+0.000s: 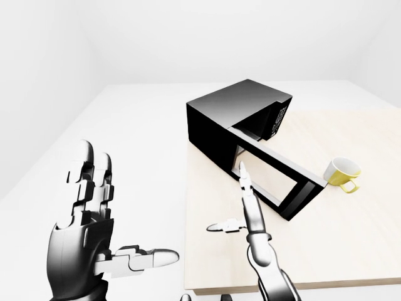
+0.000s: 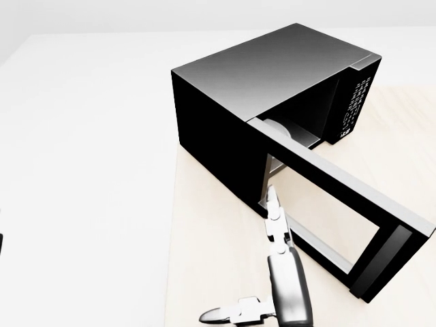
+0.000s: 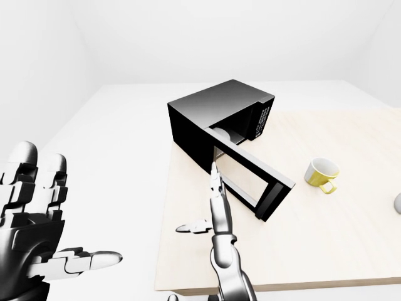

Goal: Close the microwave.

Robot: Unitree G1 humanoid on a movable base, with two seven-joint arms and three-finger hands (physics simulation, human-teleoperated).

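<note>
While the microwave (image 1: 238, 122) sits at the worktop's (image 1: 351, 238) far left corner in the left-eye view, its door (image 1: 276, 172) stands swung wide open, reaching out over the pale wood toward the right. Black casing, keypad strip on the right end of the cavity. Right hand (image 1: 247, 207) is stretched flat, fingers (image 1: 243, 175) straight and released, tips right at the hinge-side end of the door; cannot tell if they touch. Thumb sticks out sideways to the left. Left hand (image 1: 94, 232) is raised at the view's bottom left, off the worktop's left edge, fingers spread and released, grasping nothing. Yellow mug (image 1: 341, 172) stands upright just past the door's free end, handle facing the near edge.

Head view: microwave fills the upper middle, glass turntable (image 2: 286, 133) partly visible inside the cavity. Door window shows the worktop through it. Right hand comes up from the bottom edge, fingertips close against the door's lower hinge corner.

Right-eye view: same layout, shifted. Mug well apart from the right hand, near the door's free end. A small grey thing (image 3: 397, 203) shows at the right edge, too cut off to name.
</note>
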